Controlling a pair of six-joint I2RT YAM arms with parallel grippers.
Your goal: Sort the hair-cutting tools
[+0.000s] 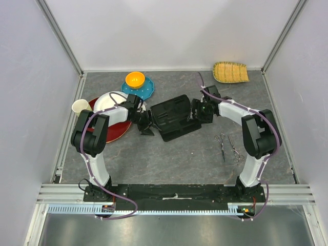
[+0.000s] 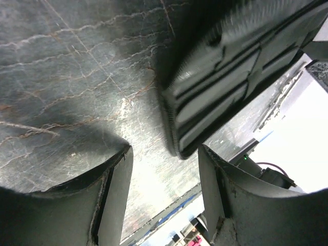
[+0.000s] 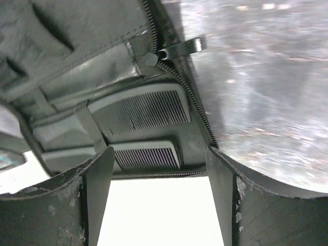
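- Overhead view: a large black rectangular zip case (image 1: 174, 117) lies open on the grey tabletop (image 1: 169, 159). The left tool (image 1: 145, 124) is at its left edge and the right tool (image 1: 198, 114) at its right edge.
- Overhead view only: the left silver metal scissors (image 1: 220, 143) and the right silver metal scissors (image 1: 235, 149) lie side by side, right of the case.
- Right wrist view only: the upper slim black comb (image 3: 138, 110) and the lower slim black comb (image 3: 146, 154) sit in pockets inside the case. The right tool's fingers stand apart, gripping nothing.
- Left wrist view: the left tool's fingers stand apart, with the case's corner just ahead, unclamped.
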